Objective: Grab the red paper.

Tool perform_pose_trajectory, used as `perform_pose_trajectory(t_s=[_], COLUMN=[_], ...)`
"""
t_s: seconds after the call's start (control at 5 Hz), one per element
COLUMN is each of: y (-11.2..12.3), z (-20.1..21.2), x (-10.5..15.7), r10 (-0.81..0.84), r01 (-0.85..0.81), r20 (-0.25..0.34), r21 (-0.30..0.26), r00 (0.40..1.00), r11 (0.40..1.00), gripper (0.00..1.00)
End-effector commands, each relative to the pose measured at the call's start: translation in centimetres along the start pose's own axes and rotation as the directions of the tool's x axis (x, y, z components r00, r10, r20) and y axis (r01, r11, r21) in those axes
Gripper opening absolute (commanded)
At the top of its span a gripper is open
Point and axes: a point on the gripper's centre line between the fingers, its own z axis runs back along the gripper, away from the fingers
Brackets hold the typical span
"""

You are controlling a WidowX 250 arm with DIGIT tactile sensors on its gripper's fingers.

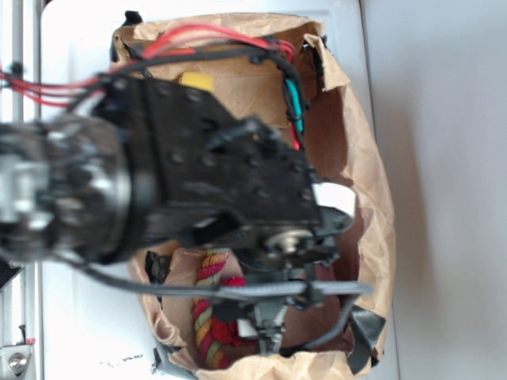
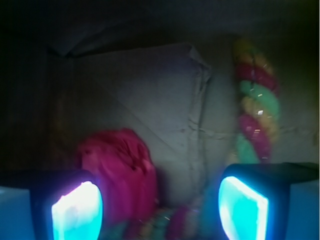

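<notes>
Lying crumpled and ruffled, red paper (image 2: 120,172) glows magenta.

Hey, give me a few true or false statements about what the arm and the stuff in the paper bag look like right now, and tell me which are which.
1. The gripper is open, with nothing between its fingers. True.
2. The red paper is clamped in the gripper. False: it lies on the bag floor beyond the fingertips, nearer the left-hand one in the wrist view.
3. The striped rope lies inside the brown paper bag. True.
4. The rope is plain white. False: it is braided in red, yellow and green.
5. The arm is parked away from the bag. False: it reaches over the bag, with the gripper down inside it.
</notes>
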Motion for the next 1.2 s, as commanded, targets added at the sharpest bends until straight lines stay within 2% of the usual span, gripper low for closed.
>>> perform_pose_trajectory(t_s=[0.0,0.4,0.6,0.8,1.0], y=[-4.2,-5.7,-6.1,-5.6,-3.9], z=[2.5,0.7,-0.1,-0.8,-1.0], x=[0.7,0.0,-0.7,-1.6,-2.5], r10=[-0.035,-0.124,-0.156,-0.150,-0.143], r01=[0.041,0.124,0.155,0.148,0.145], r20=[0.078,0.009,-0.012,-0.062,-0.098], r21=[-0.074,-0.065,-0.040,-0.037,0.008], r00=[0.996,0.992,0.988,0.987,0.985], r11=[0.996,0.990,0.987,0.988,0.989], gripper=[1.00,1.00,1.00,1.00,1.00])
